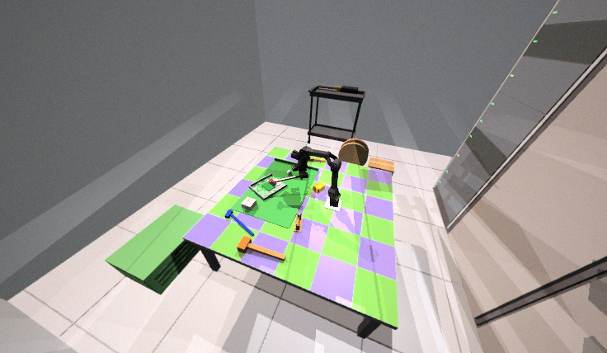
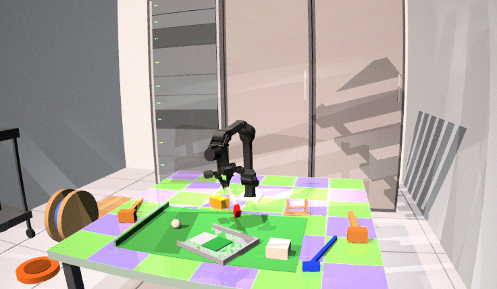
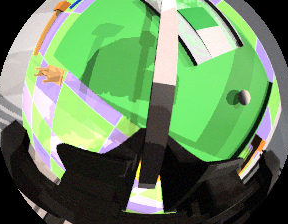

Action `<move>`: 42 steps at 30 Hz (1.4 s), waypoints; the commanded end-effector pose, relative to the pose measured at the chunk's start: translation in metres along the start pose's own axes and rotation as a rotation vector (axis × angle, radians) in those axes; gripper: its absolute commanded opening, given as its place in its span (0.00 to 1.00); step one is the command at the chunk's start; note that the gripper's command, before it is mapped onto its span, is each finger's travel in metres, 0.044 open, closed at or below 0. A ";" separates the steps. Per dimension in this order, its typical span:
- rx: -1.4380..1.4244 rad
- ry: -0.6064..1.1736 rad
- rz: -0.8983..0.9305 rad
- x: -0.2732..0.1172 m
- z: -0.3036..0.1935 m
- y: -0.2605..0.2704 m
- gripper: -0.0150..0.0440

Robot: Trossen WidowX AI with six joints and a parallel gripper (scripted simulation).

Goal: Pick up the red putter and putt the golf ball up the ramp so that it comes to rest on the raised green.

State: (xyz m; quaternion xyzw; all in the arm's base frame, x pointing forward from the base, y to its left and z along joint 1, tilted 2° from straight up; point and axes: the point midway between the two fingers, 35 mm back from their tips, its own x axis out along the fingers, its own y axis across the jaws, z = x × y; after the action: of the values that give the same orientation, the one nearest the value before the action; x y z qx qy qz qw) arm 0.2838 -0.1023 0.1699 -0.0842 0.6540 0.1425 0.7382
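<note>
My gripper (image 1: 303, 175) (image 2: 225, 185) (image 3: 156, 142) is shut on the dark grip of the putter. The putter's pale shaft (image 1: 288, 178) (image 2: 230, 195) (image 3: 165, 55) slants down and away from the fingers, and its red head (image 1: 271, 181) (image 2: 236, 211) hangs above the green mat (image 1: 277, 212) (image 2: 153, 235) (image 3: 125, 65). The head is out of the wrist view. The white golf ball (image 1: 289, 171) (image 2: 175, 223) (image 3: 244, 97) rests on the mat, apart from the putter. The raised green (image 2: 217, 242) (image 3: 197, 19) lies beside the white ramp (image 2: 202, 238) (image 3: 217, 42), between grey side walls.
A black rail (image 2: 142, 224) edges the mat. A white block (image 1: 248, 203) (image 2: 277, 248) stands on it. Around it are a yellow block (image 1: 318, 187) (image 2: 219, 201), a wooden stand (image 1: 298, 223) (image 3: 50, 75), a blue mallet (image 1: 240, 223) and orange mallets (image 1: 243, 244) (image 2: 126, 216).
</note>
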 end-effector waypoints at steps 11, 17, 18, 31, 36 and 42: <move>0.552 0.032 -0.071 -0.014 -0.049 -0.071 0.25; 0.783 0.048 -0.100 -0.020 -0.077 -0.097 0.25; 0.821 0.052 -0.105 -0.021 -0.082 -0.101 0.25; 0.913 0.062 -0.117 -0.013 -0.096 -0.112 0.25; 0.913 0.062 -0.117 0.004 -0.098 -0.113 0.25; 0.913 0.062 -0.117 0.016 -0.100 -0.114 0.25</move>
State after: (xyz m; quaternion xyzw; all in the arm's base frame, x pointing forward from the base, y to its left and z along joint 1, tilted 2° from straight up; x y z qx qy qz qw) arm 0.2275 -0.2380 0.1381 0.2100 0.6680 -0.2009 0.6851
